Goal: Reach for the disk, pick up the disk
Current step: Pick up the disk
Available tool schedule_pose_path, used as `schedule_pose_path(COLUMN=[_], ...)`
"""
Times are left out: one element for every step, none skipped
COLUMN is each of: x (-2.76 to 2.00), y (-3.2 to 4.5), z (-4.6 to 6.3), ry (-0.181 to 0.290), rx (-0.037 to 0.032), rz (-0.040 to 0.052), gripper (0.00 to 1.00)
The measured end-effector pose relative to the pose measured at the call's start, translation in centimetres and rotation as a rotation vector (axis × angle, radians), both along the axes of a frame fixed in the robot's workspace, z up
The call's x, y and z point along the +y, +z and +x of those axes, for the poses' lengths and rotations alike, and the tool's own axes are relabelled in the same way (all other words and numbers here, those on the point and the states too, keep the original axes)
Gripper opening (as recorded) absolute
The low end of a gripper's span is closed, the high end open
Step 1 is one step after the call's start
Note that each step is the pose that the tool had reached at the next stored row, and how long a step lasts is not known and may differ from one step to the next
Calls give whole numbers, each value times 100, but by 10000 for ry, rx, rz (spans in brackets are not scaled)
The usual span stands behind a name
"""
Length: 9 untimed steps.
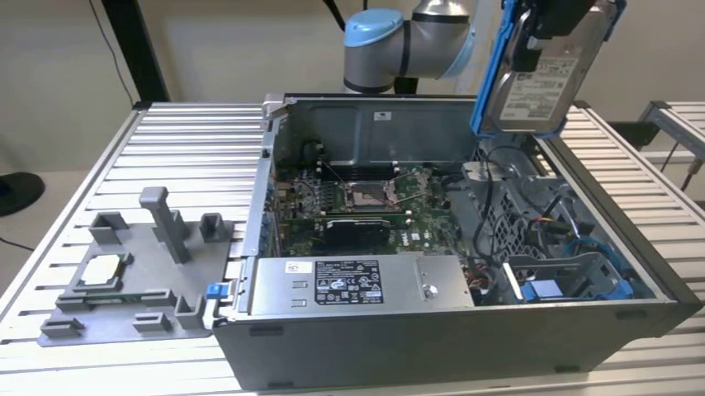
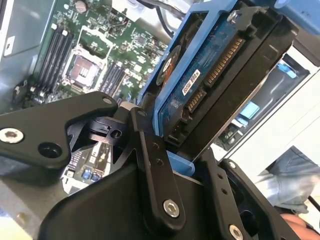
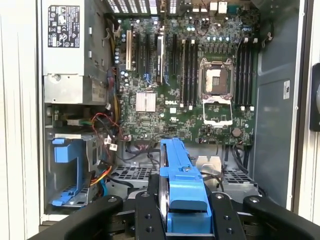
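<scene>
Gripper (image 2: pixel 187 165): black fingers closed on the disk, clamping its upper end from both sides; seen in both wrist views, also (image 3: pixel 182 210).
Disk (image 1: pixel 546 74): lifted clear of the computer case (image 1: pixel 441 346), held up above the case's far corner at the exterior view's right, tilted, white label facing the camera, blue rail (image 1: pixel 493 74) along its edge.
Disk underside (image 2: pixel 210 75): circuit board and connector pins exposed in the second wrist view.
Case interior: lid off, motherboard (image 3: pixel 200 75) with empty processor socket (image 3: pixel 216 80) below the held disk; blue drive bay (image 3: pixel 67 170) beside it.
Grey fixture (image 1: pixel 132 272): lies on the slatted table (image 1: pixel 187 132) at the exterior view's left, well apart from the arm (image 1: pixel 408 41).
</scene>
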State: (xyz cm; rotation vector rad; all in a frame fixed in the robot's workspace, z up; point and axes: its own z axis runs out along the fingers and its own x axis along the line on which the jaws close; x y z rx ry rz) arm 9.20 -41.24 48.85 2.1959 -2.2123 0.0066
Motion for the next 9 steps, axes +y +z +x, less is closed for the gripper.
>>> schedule_pose_path(x=[-9, -17, -26, -35, -45, -55, -67, -78, -93], y=[0, 0, 0, 0, 0, 0, 0, 0, 0], z=[1, 2, 3, 4, 5, 6, 6, 6, 7], ry=[0, 0, 0, 0, 0, 0, -1, -1, 0], rx=[1, 3, 4, 6, 7, 8, 9, 10, 11], rz=[0, 0, 0, 0, 0, 0, 0, -1, 0], gripper=[0, 0, 0, 0, 0, 0, 0, 0, 0])
